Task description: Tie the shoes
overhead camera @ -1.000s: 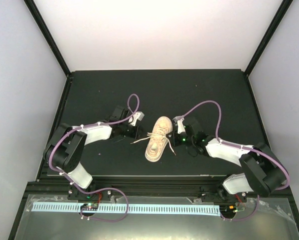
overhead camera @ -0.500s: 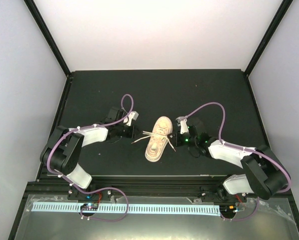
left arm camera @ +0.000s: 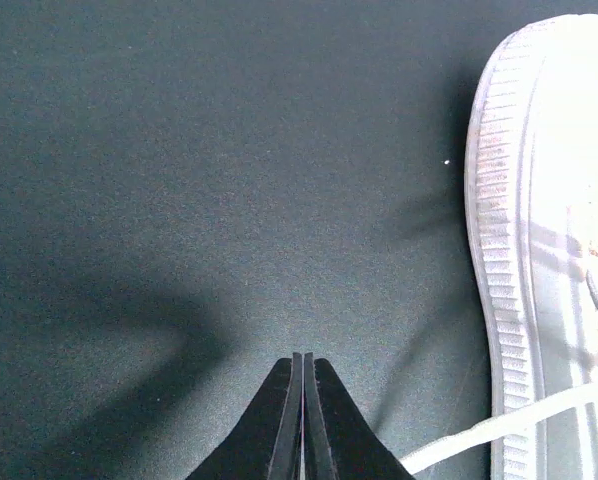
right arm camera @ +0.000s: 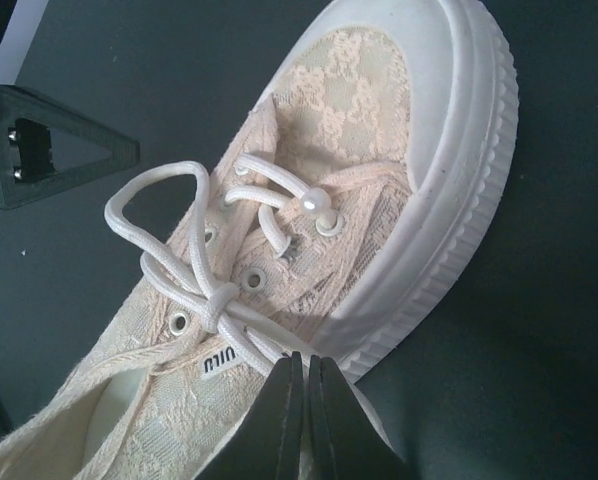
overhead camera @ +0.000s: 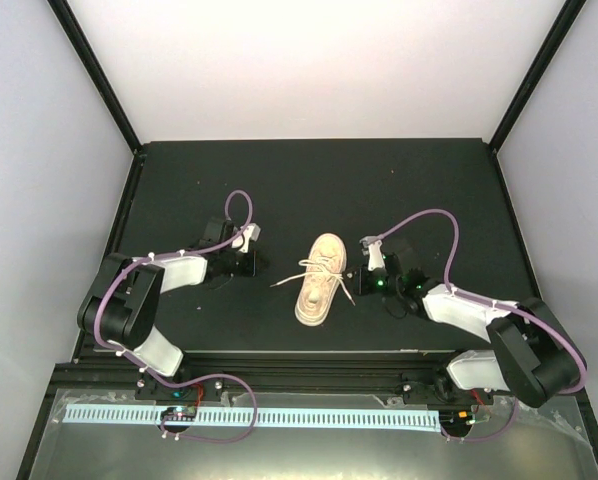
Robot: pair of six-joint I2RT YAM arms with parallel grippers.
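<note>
Left claw [left arm camera: 302,360], right claw [right arm camera: 301,358] closed (both low).

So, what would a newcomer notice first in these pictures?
First, the cream sneaker lying in the middle of the black table. Its laces meet in a small knot with a loop over the upper. The left claw and the right claw flank the shoe, both shut.

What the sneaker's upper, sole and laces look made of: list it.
Upper: probably cream lace fabric, matte; patterned openwork weave shows. Sole: likely rubber, off-white, slight sheen, with ribbed sidewall and smooth toe cap. Laces: seemingly woven cotton or polyester cord, matte; fibre undecidable.
</note>
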